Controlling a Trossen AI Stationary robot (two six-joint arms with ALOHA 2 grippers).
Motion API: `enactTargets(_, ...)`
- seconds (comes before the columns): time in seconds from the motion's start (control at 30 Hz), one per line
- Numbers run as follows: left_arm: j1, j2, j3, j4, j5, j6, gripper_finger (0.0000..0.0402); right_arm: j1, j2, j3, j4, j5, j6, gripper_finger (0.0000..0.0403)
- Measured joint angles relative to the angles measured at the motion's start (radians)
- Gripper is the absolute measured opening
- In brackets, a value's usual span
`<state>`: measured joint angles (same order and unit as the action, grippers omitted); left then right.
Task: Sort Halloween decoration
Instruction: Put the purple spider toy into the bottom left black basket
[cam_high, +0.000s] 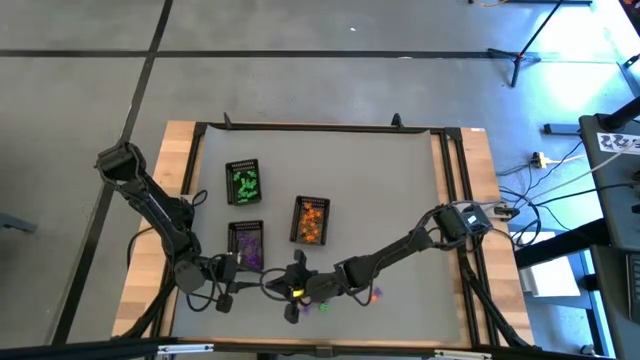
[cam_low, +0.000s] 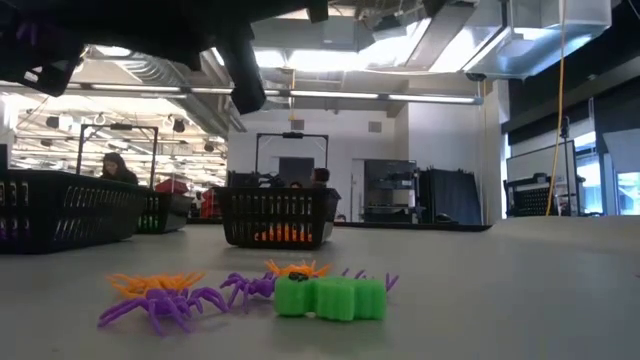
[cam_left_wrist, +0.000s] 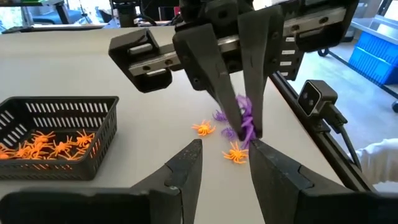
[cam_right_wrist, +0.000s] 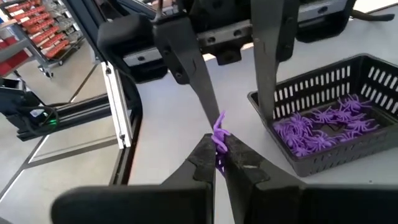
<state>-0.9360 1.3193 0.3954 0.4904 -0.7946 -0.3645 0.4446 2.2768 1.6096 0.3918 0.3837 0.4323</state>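
From above, three black trays are seen on the grey table (cam_high: 400, 200): a green-filled tray (cam_high: 244, 181) far left, a purple-filled tray (cam_high: 246, 246) nearer, and an orange-filled tray (cam_high: 311, 220) to the right. The left gripper (cam_high: 243, 273) and right gripper (cam_high: 288, 290) are brought close together at the near edge, beside the loose trinkets (cam_high: 322, 303).

At table level, a small heap is seen still unsorted: purple spiders (cam_low: 165, 304), orange spiders (cam_low: 155, 283) and a green piece (cam_low: 330, 297). The orange tray stands beyond it.

In the left wrist view, the left arm's own fingers (cam_left_wrist: 186, 168) are held apart with nothing yet gripped between them. Opposite, the right gripper's fingers are pinched on a purple spider (cam_left_wrist: 245, 118), above orange spiders on the table.

In the right wrist view, the same purple spider (cam_right_wrist: 219, 134) is clamped by the narrow right fingers (cam_right_wrist: 205, 155), between the left arm's spread fingers, with the purple tray just beyond.

A hand-over between the two grippers appears to be in hand. Next, the left fingers would need to close on the spider before it is carried to the purple tray.
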Motion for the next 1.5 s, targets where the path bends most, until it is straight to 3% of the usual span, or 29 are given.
enactTargets(0.8,0.018,0.0,0.0,0.0,-0.006,0.001,0.0122,-0.014,0.0,0.0,0.001,0.021,-0.013,0.0019)
enactTargets(0.93,0.018,0.0,0.0,0.0,-0.001,0.008,0.0097,-0.014,0.0,0.0,0.0,0.018,-0.013,0.0019)
enactTargets(1.2,0.019,0.0,0.0,-0.001,0.03,0.01,0.0007,-0.013,0.0,0.0,-0.024,0.017,-0.011,0.0019)
enactTargets(1.5,0.02,0.0,0.0,0.0,0.049,0.034,0.0,-0.013,0.0,0.0,-0.031,0.015,-0.011,0.0019)
